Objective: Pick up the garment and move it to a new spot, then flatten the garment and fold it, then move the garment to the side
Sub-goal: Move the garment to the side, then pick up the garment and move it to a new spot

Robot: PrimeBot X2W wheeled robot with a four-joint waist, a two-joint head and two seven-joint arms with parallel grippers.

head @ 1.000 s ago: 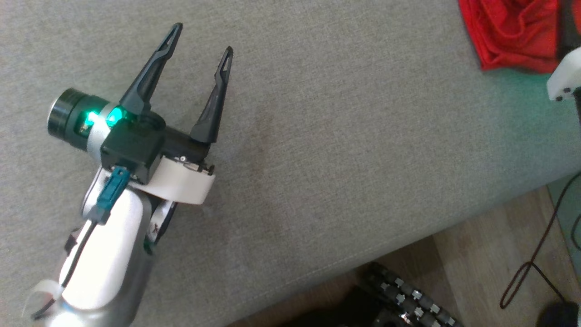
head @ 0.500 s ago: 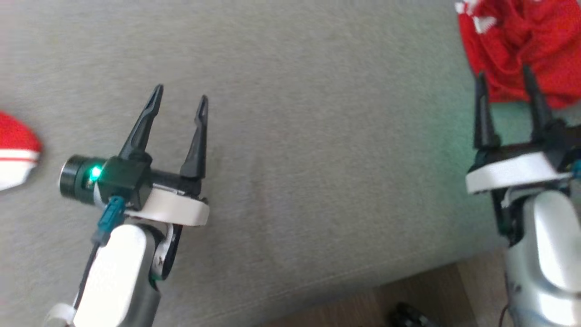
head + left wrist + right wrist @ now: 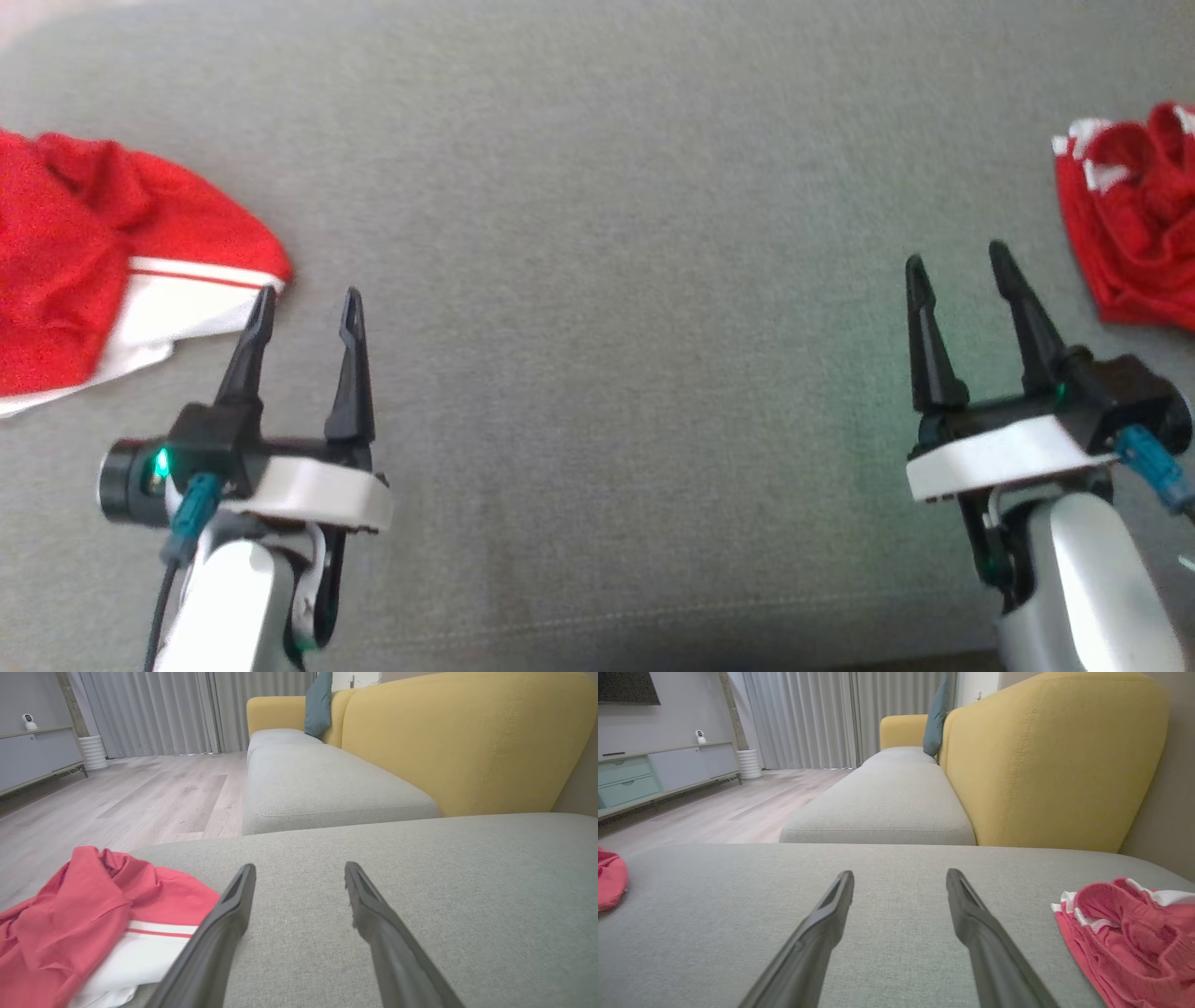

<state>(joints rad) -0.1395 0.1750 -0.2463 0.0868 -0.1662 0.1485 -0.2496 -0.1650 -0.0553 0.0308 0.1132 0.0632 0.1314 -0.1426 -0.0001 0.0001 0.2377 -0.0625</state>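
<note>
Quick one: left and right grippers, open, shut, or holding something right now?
Left gripper: open, holding nothing.
Right gripper: open, holding nothing.

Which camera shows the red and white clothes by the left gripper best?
The left wrist view: the red and white garment lies close and sharp there, folds and red stripe plain. The head view shows it from above, blurrier and cut off at the edge. The right wrist view catches a small red bit.
</note>
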